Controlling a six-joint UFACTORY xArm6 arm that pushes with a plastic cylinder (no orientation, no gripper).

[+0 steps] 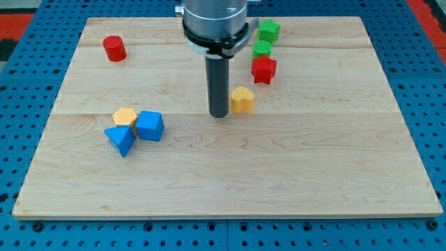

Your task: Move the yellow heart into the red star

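The yellow heart [242,100] lies on the wooden board just right of centre. The red star [263,70] sits a short way up and to its right, with a small gap between them. My tip [219,114] rests on the board just to the left of the yellow heart, close to it or touching it; I cannot tell which. The dark rod rises from the tip to the arm's grey housing at the view's top.
Two green blocks [263,49] [269,30] stand in a line above the red star. A red cylinder [114,48] is at the upper left. A yellow hexagon [125,116], a blue cube [150,126] and a blue triangle [120,139] cluster at the left.
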